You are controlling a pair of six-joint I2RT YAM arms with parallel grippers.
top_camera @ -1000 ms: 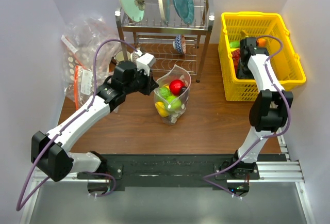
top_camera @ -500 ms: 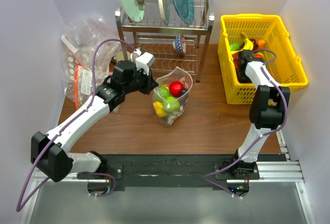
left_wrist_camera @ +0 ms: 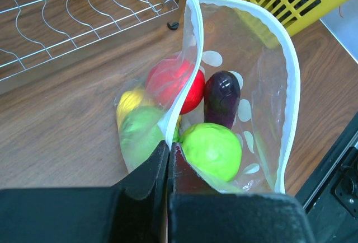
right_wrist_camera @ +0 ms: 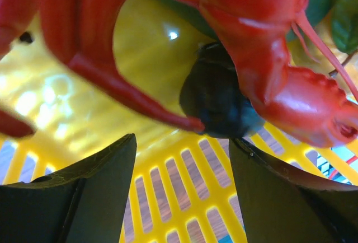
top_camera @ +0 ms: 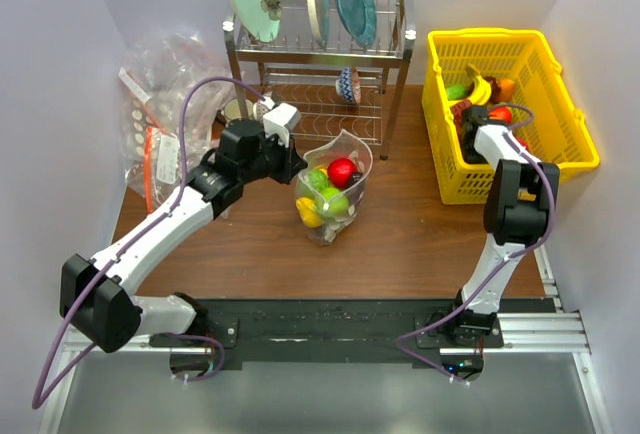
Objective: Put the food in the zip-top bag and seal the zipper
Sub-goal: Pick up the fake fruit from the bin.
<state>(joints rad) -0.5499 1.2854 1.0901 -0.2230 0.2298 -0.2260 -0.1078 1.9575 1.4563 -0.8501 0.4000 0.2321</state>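
Two arms work apart on the table in the top view. Since a second ago the right gripper (top_camera: pixel 468 144) has sunk deeper into the yellow basket (top_camera: pixel 560 84), which has slid slightly right, and a banana (top_camera: pixel 481 86) has come into sight. The left gripper (top_camera: pixel 297 166) has barely moved beside the dish rack (top_camera: pixel 320 54). The zip-top bag (top_camera: pixel 335 194) stands upright mid-table, mouth gaping upward.

Left wrist view: the left fingers (left_wrist_camera: pixel 151 181) are clamped tight on the bag's near rim. The white zipper (left_wrist_camera: pixel 291 86) loops around the open mouth, its long axis running away from the gripper. Red (left_wrist_camera: pixel 176 86), purple (left_wrist_camera: pixel 222 97), green (left_wrist_camera: pixel 212 150) and yellow (left_wrist_camera: pixel 128 103) food lies inside.

Right wrist view: the right fingers (right_wrist_camera: pixel 106 192) stand wide apart, gripping nothing, over the basket floor just short of a red toy lobster (right_wrist_camera: pixel 268 41) and a dark piece (right_wrist_camera: pixel 215 97).
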